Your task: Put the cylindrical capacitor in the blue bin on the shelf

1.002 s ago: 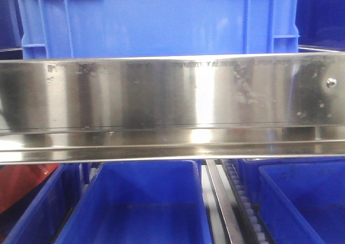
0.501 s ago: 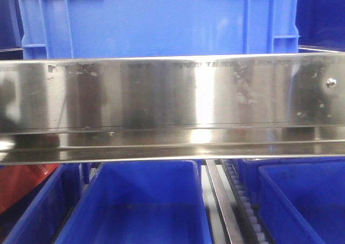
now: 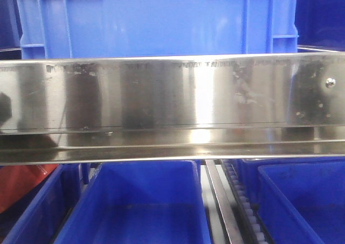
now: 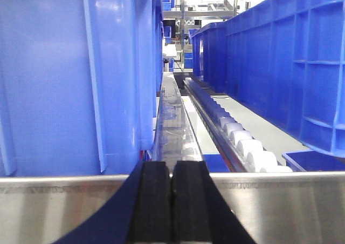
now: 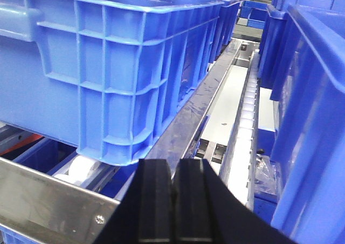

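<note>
1. The left tool [image 4: 172, 201] sat at the bottom centre, its two black pads pressed together.
2. The shelf rail [image 4: 280, 206] ran across behind it.
3. Blue bins [image 4: 70, 76] stood on both sides.
4. White rollers [image 4: 245, 144] lined the gap between them.

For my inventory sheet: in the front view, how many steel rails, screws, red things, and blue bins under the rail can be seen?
Steel rail: 1
Screw: 1
Red thing: 1
Blue bins under the rail: 4
Total: 7
</note>
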### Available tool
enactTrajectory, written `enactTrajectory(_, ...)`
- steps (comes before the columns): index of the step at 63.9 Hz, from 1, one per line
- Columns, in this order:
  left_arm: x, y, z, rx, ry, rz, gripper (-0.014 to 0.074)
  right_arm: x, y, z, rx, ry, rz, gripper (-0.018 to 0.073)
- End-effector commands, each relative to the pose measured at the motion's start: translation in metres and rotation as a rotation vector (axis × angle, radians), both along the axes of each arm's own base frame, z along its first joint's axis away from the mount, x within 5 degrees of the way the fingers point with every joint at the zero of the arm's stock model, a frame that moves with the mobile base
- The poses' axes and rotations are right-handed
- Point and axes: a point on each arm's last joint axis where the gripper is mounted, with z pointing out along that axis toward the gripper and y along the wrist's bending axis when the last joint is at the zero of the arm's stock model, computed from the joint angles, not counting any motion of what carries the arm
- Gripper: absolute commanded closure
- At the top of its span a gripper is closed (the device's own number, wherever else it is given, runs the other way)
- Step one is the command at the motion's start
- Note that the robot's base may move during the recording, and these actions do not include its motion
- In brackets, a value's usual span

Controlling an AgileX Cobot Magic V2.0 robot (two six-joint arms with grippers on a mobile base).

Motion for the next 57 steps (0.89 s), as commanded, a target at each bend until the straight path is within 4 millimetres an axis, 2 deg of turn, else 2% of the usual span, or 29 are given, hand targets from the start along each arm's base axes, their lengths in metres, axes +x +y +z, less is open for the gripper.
enactTrajectory(1,-0.001,0.0,0.004,-0.005,-0.035,0.002,0.0708,0.0,0.0,0.001,0.01,-0.02,0.005,0.0712)
enactTrajectory(33,-0.001,0.0,0.004,-0.005,-0.035,0.002,0.0708,0.0,0.0,0.001,0.009,-0.017,0.004,0.0712)
enactTrajectory(40,-0.001,0.0,0.004,-0.005,-0.035,0.002,0.0708,-0.001,0.002,0.002,0.058,-0.002,0.009,0.0712)
enactTrajectory(50,-0.001,0.0,0.004,-0.005,-0.035,0.002,0.0708,0.003,-0.002,0.002,0.11,-0.061,-0.057,0.0712)
enactTrajectory(57,-0.001,0.0,0.004,-0.005,-0.035,0.002,0.0708,0.004,-0.009,-0.008,0.159,-0.131,-0.146,0.0712)
